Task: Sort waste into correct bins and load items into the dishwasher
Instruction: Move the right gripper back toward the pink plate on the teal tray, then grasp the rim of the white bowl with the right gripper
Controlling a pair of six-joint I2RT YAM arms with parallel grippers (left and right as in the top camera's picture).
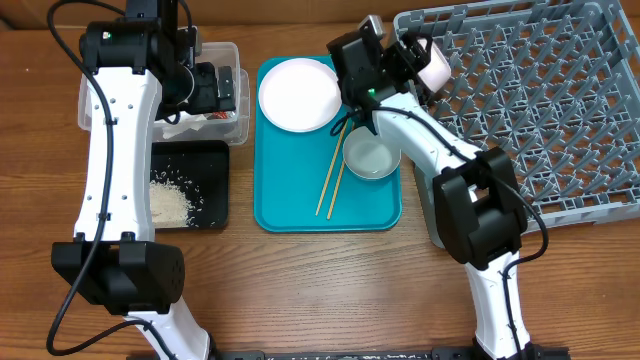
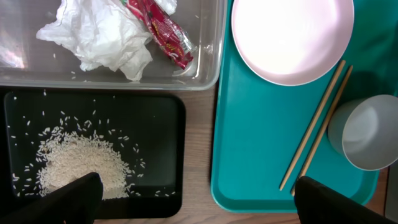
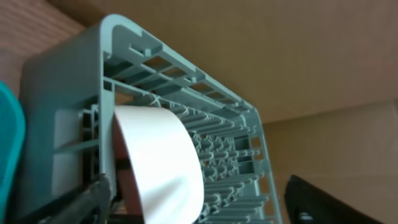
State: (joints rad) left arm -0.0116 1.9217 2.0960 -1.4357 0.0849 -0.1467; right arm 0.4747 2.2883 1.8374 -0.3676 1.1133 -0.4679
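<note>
My right gripper (image 1: 415, 60) (image 3: 199, 198) hangs open over the far-left corner of the grey dishwasher rack (image 1: 540, 100) (image 3: 56, 93). A white cup (image 1: 435, 68) (image 3: 158, 162) lies on its side there, close to the left finger and apart from the right one. The plate (image 1: 298, 93) (image 2: 292, 37), chopsticks (image 1: 332, 180) (image 2: 314, 130) and a pale bowl (image 1: 370, 157) (image 2: 367, 130) rest on the teal tray (image 1: 300, 215). My left gripper (image 1: 215, 88) (image 2: 202, 202) is open and empty above the bins. The napkin (image 2: 106, 37) and red wrapper (image 2: 165, 31) lie in the clear tub (image 2: 211, 62). Rice (image 2: 78, 165) sits in the black tray (image 2: 155, 124).
The clear tub (image 1: 232, 50) stands behind the black tray (image 1: 215, 185) at the left, tight against the teal tray. The rack fills the right side, with brown cardboard behind it. Bare wooden table runs along the front.
</note>
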